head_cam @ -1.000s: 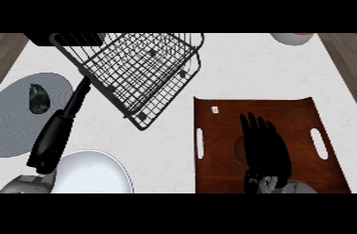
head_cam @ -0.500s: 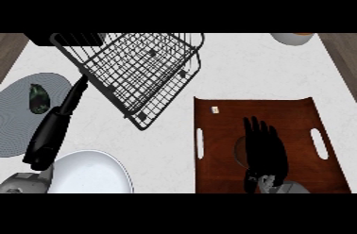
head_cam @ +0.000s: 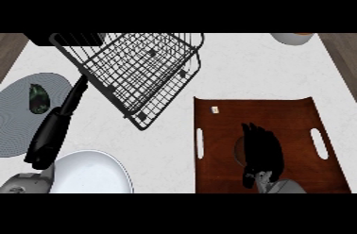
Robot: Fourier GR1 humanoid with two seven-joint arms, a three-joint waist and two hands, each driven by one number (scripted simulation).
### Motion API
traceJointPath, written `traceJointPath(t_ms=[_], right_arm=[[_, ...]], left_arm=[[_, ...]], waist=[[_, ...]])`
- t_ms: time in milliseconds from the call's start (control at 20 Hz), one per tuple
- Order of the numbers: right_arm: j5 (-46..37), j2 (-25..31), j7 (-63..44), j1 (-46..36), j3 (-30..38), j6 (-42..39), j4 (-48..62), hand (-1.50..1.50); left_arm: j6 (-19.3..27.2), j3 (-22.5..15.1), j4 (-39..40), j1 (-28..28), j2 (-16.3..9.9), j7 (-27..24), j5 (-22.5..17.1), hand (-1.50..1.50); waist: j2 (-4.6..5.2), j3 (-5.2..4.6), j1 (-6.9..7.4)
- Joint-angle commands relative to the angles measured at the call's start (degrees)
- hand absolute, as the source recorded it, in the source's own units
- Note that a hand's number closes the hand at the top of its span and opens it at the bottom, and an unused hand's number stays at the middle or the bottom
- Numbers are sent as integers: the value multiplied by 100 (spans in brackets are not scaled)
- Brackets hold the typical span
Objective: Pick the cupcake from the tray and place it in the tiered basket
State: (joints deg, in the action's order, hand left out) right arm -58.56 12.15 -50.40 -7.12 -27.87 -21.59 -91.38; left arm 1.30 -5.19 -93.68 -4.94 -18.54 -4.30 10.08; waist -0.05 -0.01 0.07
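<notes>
A: What is seen at the frame's left?
B: The left hand [head_cam: 49, 134], fingers straight, nothing held, beside the tiered basket [head_cam: 140, 68].
A: And right?
B: The right hand [head_cam: 261, 150] is laid over the tray [head_cam: 293, 115]; the cupcake is partly hidden; the fingers' grasp cannot be told.

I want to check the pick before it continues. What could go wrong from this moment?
1. The right robot hand lies over the brown wooden tray and partly hides the cupcake, so whether it is held cannot be confirmed.
2. On the way to the black wire tiered basket, the arm may catch the basket's raised rim.
3. The left robot hand reaches close beside the basket and might nudge it.
</notes>
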Motion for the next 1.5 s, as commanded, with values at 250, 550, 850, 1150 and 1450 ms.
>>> traceJointPath(t_ms=[250, 550, 850, 1150, 1450], right_arm=[[-371, -360, 955, -97, -100, 948, 712, 150], [-768, -197, 1371, -294, 21, 1289, 603, 150], [-1161, -263, -206, 596, 412, 1335, -645, 150], [-1851, -410, -1439, 1380, 290, 1081, -2370, 150], [-1883, -1153, -1493, 1064, 155, 1043, -3691, 150]], left_arm=[[-123, 154, 27, -193, 247, 195, 151, 0], [-257, 68, -362, -2, 336, 290, 295, 0], [-16, 34, -275, 100, 469, 322, 461, 0], [-166, 194, -388, 318, 345, 137, 285, 0], [-119, 139, 19, -35, 445, 169, 442, 0]], waist=[[8, 2, 0], [3, 2, 2], [-27, 0, -122], [-42, -5, -115], [-17, -8, -143]])
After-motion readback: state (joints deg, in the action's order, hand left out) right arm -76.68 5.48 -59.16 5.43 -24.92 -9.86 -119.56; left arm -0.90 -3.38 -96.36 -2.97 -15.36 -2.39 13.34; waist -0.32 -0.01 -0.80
